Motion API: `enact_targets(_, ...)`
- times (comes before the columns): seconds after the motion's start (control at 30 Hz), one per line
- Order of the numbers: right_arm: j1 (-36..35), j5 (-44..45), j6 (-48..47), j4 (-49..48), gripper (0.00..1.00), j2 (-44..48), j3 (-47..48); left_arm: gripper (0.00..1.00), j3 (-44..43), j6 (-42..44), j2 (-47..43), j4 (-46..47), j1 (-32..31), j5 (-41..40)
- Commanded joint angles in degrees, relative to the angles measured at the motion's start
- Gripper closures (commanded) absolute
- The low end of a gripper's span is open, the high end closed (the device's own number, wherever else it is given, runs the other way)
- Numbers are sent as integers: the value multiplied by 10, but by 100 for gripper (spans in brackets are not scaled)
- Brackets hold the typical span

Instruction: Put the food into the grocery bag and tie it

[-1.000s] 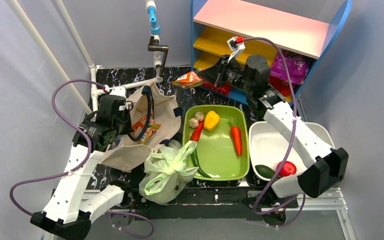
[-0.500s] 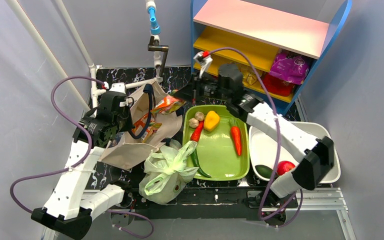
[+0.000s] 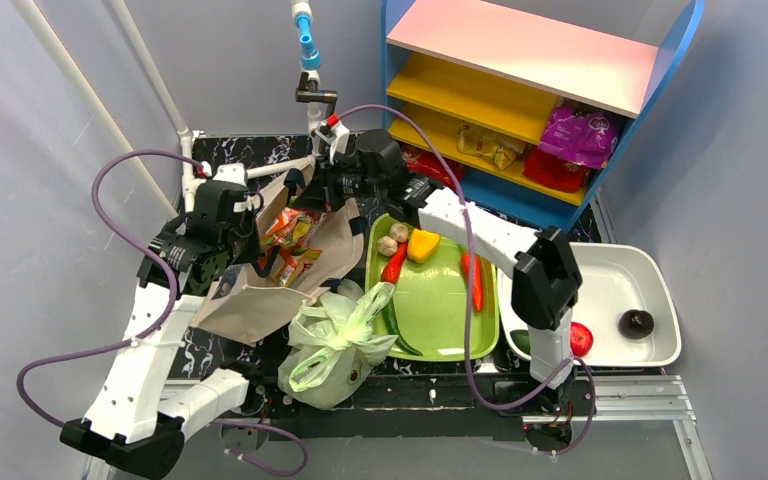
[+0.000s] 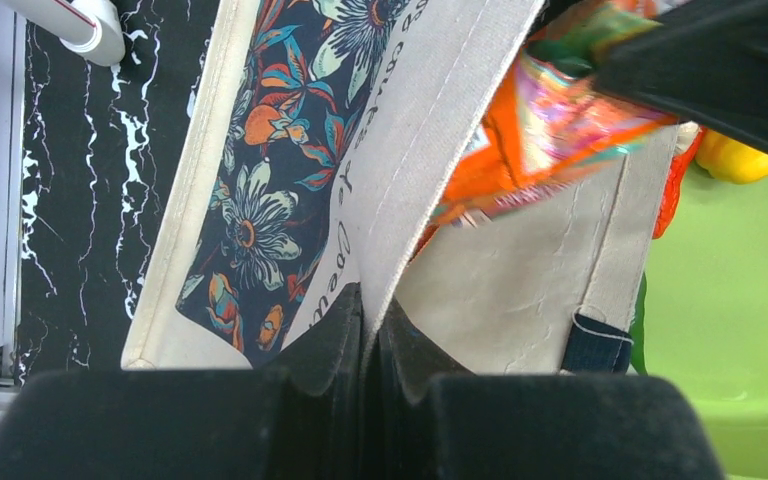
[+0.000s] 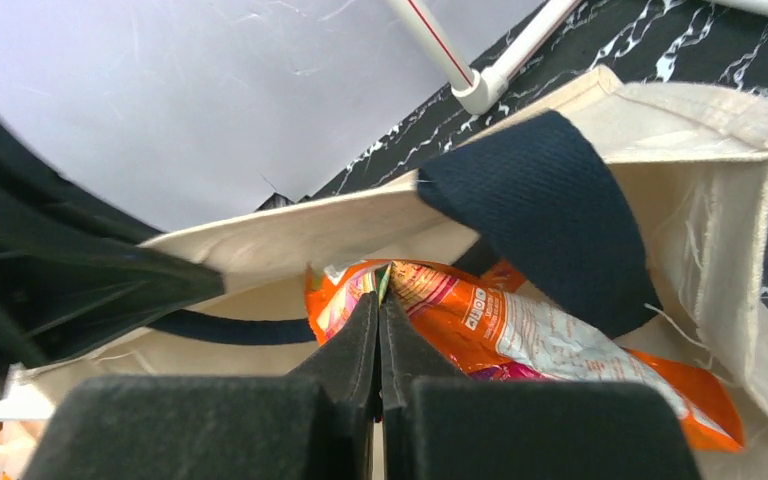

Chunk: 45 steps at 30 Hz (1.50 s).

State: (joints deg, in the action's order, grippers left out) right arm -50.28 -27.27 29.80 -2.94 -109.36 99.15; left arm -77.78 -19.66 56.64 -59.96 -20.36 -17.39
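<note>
left fingers [image 4: 325, 350] pinch the rim of the canvas tote [image 4: 500, 290], green tray [image 3: 440, 310] just beside; right fingers [image 5: 355, 350] clamp an orange snack packet [image 5: 520, 330], half hidden by the dark strap [image 5: 540, 200]

Left arm [image 3: 148, 335] and right arm [image 3: 480, 228] reach forward, fingers [image 4: 320, 350] pinched shut.

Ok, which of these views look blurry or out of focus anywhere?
Top external view: sharp, evenly lit. Left wrist view: left claw soft and dark at the bottom, tote lining crisp. Right wrist view: snack packet sharp, right claw blurred up close.
</note>
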Motion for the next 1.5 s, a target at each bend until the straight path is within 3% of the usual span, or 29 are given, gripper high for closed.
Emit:
enact_targets(0.0, -13, -31, 21, -77, 99, -41, 37, 100, -31, -5, -25, -2, 0, -1)
enact_targets(0.17, -41, -78, 29, -94, 99, -73, 33, 100, -21, -16, -36, -16, 1, 9)
enact_targets(0.2, -45, -88, 29, -88, 94, -76, 34, 100, -20, -19, -37, -16, 0, 11)
enact_targets(0.23, -46, -98, 29, -70, 83, -81, 41, 100, -17, -22, -39, -16, 0, 13)
enact_targets(0.27, -48, -106, 29, -55, 64, -83, 46, 100, -14, -25, -40, -18, 0, 15)
enact_targets(0.3, -49, -105, 24, -23, 35, -79, 52, 100, -12, -32, -40, -20, 0, 17)
enact_targets(0.4, -48, -44, -51, 78, 23, -3, 19, 100, 1, -47, -46, -19, 1, 13)
enact_targets(0.53, -23, 39, -87, 172, 18, 72, -15, 100, 2, -65, -38, -16, 0, 1)
enact_targets(0.67, 27, 43, -87, 216, 15, 106, -48, 100, 12, -77, -48, -8, 0, 6)
enact_targets(0.77, 43, 65, -116, 199, 14, 127, -121, 100, 4, -76, -51, -13, 1, 4)
enact_targets(0.97, 73, 19, -158, 153, 13, 130, -234, 100, 8, -79, -61, -16, 0, 14)
enact_targets(1.27, 73, -15, -125, 142, 11, 60, -158, 100, 13, -81, -64, -16, 1, 22)
enact_targets(1.47, 72, 66, -107, 130, 11, 9, -101, 100, 10, -82, -64, -18, 0, 23)
